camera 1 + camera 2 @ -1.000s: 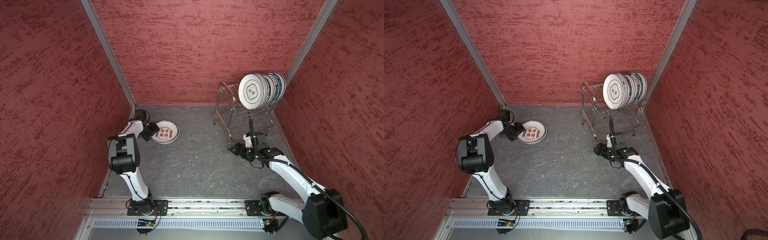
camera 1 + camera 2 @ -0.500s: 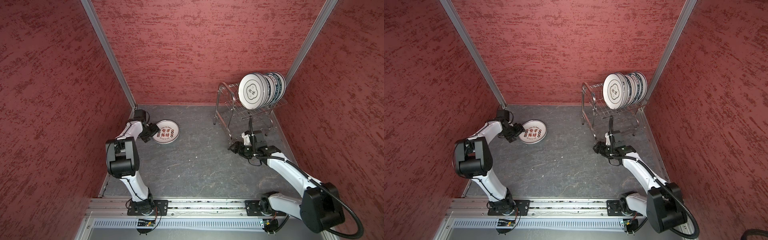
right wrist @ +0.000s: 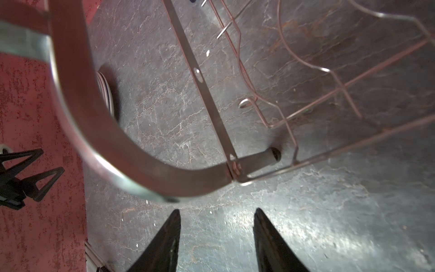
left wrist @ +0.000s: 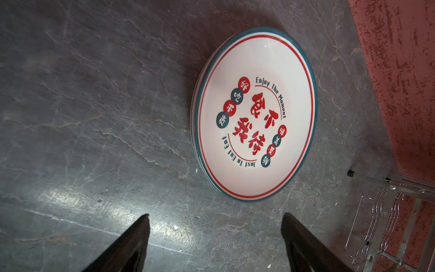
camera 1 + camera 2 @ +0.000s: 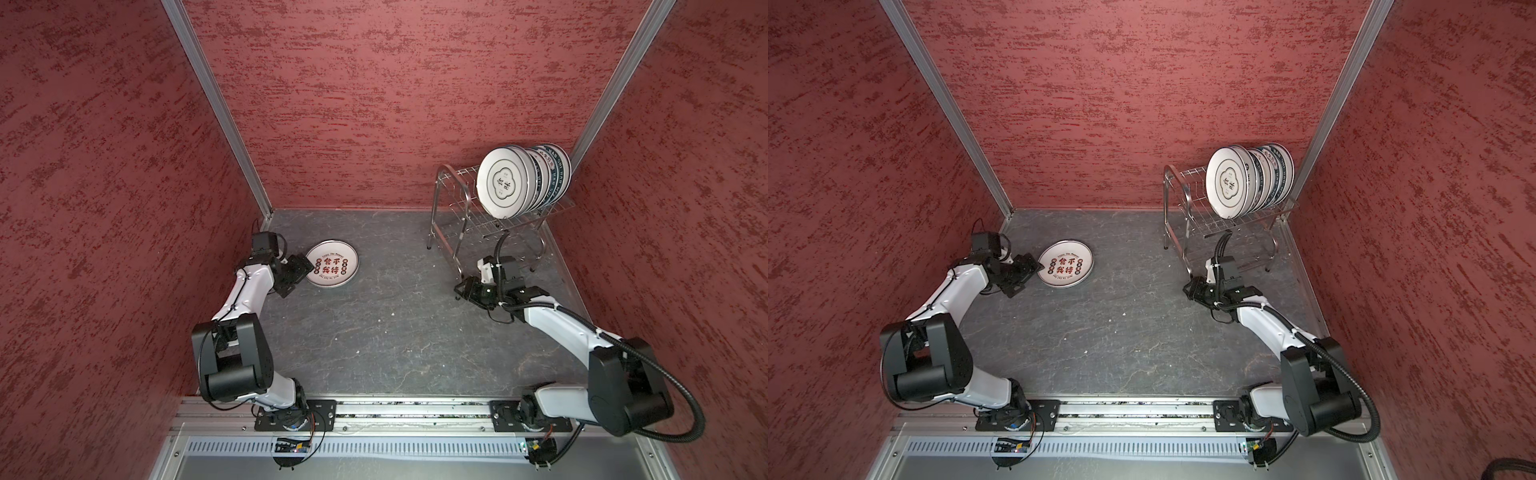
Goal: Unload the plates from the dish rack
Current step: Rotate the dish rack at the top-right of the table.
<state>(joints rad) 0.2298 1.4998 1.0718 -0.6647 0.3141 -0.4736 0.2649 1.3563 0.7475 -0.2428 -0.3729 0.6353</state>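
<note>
We see a grey, stone-patterned tabletop (image 5: 395,332) boxed in by three red textured walls (image 5: 415,83), with silver posts (image 5: 216,108) in the back corners and a metal rail (image 5: 415,411) along its front edge.

I see small stack of plates flat on grey table (image 5: 374,332), left gripper (image 5: 306,269) just beside its rim. Other plates (image 5: 503,185) upright on dish rack (image 5: 473,212); right gripper (image 5: 460,287) near rack's leg.
</note>
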